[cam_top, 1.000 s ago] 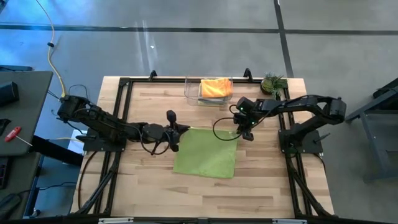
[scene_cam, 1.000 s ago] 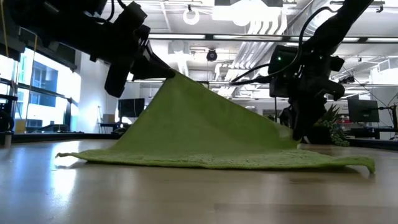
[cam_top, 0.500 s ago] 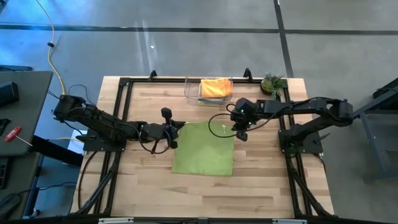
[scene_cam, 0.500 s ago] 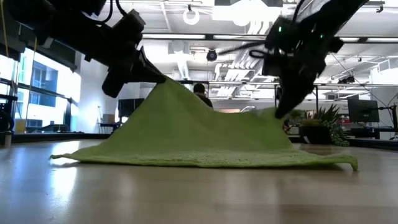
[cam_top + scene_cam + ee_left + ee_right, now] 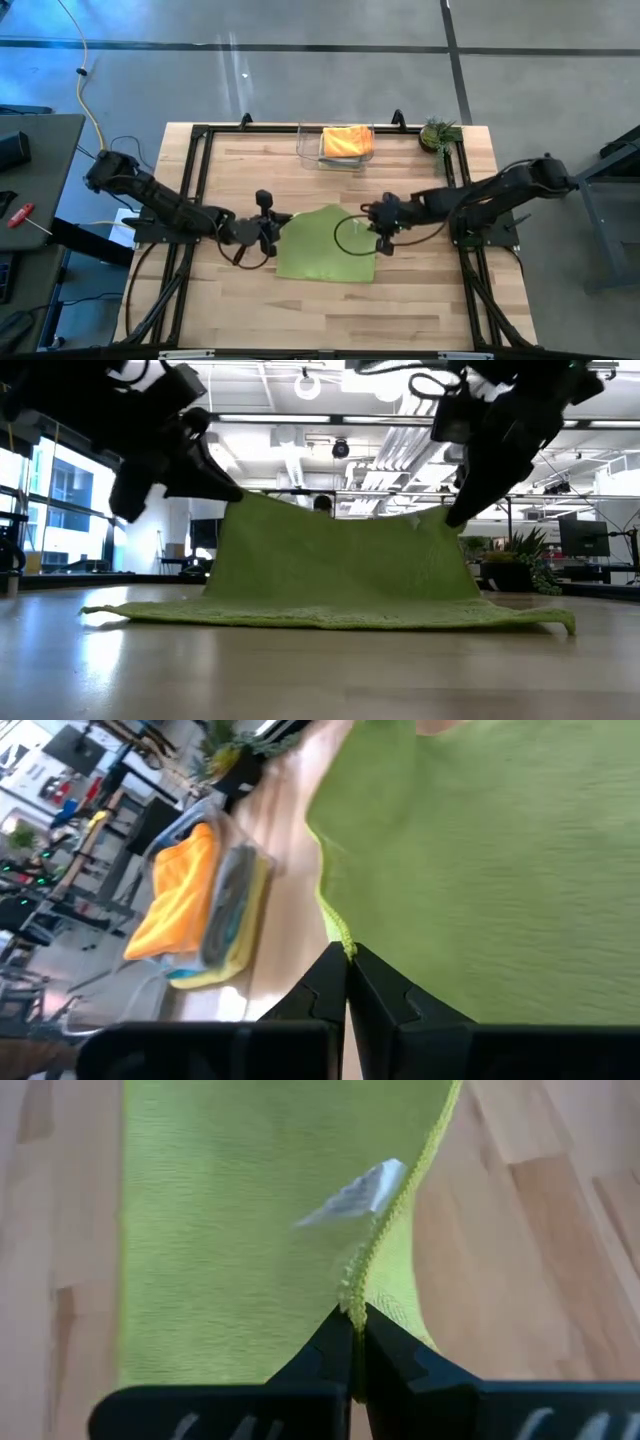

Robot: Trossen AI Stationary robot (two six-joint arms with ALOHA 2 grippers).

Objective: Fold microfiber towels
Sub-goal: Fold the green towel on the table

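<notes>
At mid-desk we have the lime green towel [image 5: 328,245], near edge flat on the wood, far edge lifted off the surface and hanging between both pincers like a low curtain in the low view [image 5: 340,565]. Left pincer [image 5: 272,222] is clenched on the towel's far left corner; left wrist view shows its fingers [image 5: 385,1005] pinched tight on the hemmed edge. Right pincer [image 5: 381,238] is clenched on the far right corner; right wrist view shows the hem caught between its fingertips [image 5: 335,1345], with a small white tag [image 5: 355,1192] sticking out of the hem just beyond the grip. Both held corners sit at about the same height in the low view, the cloth sagging slightly between them. We see both arms reaching in low from their own sides of the desk [image 5: 240,300], wrists close to the towel's side edges. Well apart, at the far edge of the desk, a clear plastic bin [image 5: 309,147] holds an orange towel [image 5: 347,140] on top; left wrist view shows a stack in there, orange over grey [image 5: 232,890] with a yellow one [image 5: 255,915] at the bottom. Small potted plant [image 5: 438,134] sits just right of the bin, at the far right corner.
</notes>
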